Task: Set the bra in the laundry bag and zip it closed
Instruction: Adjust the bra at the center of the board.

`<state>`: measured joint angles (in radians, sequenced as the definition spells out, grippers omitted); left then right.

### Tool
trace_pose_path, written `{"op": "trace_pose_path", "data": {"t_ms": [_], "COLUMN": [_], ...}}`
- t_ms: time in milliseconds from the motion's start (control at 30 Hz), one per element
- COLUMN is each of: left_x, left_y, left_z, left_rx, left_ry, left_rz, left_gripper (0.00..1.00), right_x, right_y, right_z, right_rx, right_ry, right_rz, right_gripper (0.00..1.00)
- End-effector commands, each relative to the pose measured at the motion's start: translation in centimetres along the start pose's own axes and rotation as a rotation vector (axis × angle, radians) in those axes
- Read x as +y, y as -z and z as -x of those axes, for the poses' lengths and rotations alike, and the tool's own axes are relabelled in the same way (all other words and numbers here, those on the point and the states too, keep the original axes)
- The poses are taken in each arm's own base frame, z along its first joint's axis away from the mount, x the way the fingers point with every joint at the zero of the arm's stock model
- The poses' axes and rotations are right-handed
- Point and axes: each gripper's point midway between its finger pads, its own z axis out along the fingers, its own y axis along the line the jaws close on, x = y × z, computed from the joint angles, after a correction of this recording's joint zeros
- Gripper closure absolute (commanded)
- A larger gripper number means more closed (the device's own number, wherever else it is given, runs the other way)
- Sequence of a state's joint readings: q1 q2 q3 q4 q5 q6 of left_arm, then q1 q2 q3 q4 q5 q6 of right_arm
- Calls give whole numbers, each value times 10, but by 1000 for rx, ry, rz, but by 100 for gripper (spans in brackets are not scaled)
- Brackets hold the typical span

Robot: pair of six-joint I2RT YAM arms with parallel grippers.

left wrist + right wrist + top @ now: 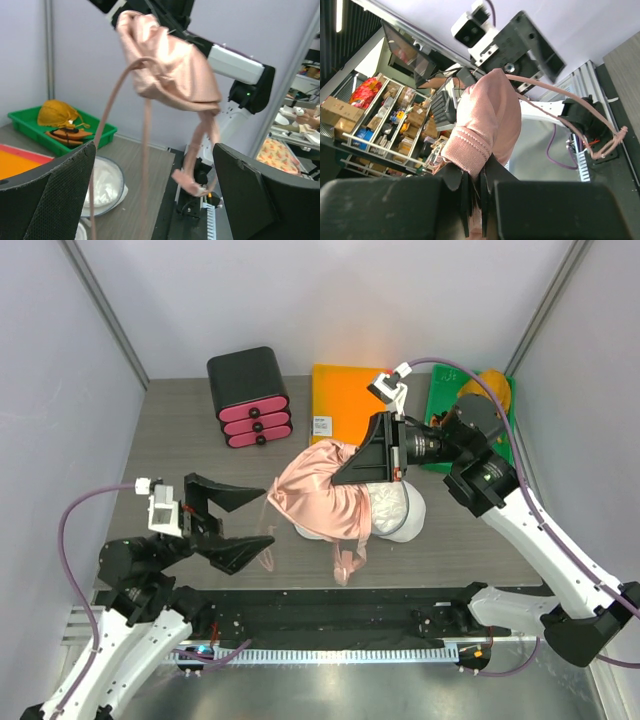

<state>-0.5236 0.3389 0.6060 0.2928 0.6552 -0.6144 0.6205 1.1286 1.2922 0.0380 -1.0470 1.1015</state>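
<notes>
Top view first: the right gripper (347, 476) is pinching the pink satin bra (310, 500), which hangs in the air over the middle of the grey wood-look counter (190, 445). The white round mesh laundry bag (405, 512) sits on the counter right under it, a bit toward the right edge and half hidden by the fabric. Over by the left edge, the left gripper (264, 518) is spread wide and holds nothing.

Left wrist view: the bra dangles in front of those spread fingers with its straps trailing down. The bag is low on the left, and there's a green plastic tray (30, 131) behind it.

Right wrist view: the fingers (410, 205) are pressed together on a fold of the bra.
</notes>
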Motion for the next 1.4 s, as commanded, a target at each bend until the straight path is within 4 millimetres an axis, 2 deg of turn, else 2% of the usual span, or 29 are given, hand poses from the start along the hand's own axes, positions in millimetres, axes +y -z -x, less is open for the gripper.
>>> {"op": "trace_pose_path", "data": {"t_ms": [0, 133, 200, 267, 300, 333, 400, 567, 633, 700, 833, 900, 933, 1167, 1200, 1333, 1367], "left_x": [26, 22, 21, 10, 13, 4, 1, -11, -23, -27, -28, -25, -24, -6, 0, 9, 11], "left_y": [-10, -24, -29, -35, -40, -41, -45, -43, -40, -39, -35, -36, -37, -44, -45, -46, -46], "left_z": [-5, 6, 4, 10, 4, 3, 7, 9, 4, 2, -6, -7, -8, -2, -2, -10, -12], "left_rx": [16, -16, -12, -7, 22, 42, 37, 46, 91, 102, 108, 91, 84, 0, -15, -18, -19], "left_ry": [-26, -34, -15, -25, -1, -7, -5, -32, -17, 6, 46, 72, 84, 171, 183, 210, 218], "left_rz": [75, 8, -23, -102, -117, -173, -206, -278, -353, -375, -368, -342, -332, -208, -181, -144, -133], "left_gripper": [0, 0, 0, 0, 0, 0, 0, 0, 0, 0, 0, 0, 0, 0, 0, 0, 0], "right_x": [34, 38, 39, 41, 41, 42, 43, 45, 43, 38, 30, 16, 15, -7, -5, -22, -21], "right_y": [4, 0, -3, -6, -6, -6, -8, -10, -11, -14, -22, -27, -29, -42, -44, -50, -51], "right_z": [-4, -7, -8, -11, -12, -11, -13, -15, -13, -10, 6, 12, 19, 53, 60, 74, 78], "right_rx": [23, 37, 40, 50, 53, 51, 54, 62, 59, 60, 11, -3, -29, -175, -210, -323, -349], "right_ry": [33, 25, 24, 23, 21, 25, 23, 29, 44, 51, 80, 95, 108, 158, 182, 172, 181], "right_rz": [67, 83, 88, 97, 99, 100, 104, 102, 91, 82, 65, 17, 5, -78, -72, -107, -99], "right_gripper": [99, 99, 99, 99, 99, 99, 99, 99, 99, 99, 99, 99, 99, 99, 99, 99, 99]}}
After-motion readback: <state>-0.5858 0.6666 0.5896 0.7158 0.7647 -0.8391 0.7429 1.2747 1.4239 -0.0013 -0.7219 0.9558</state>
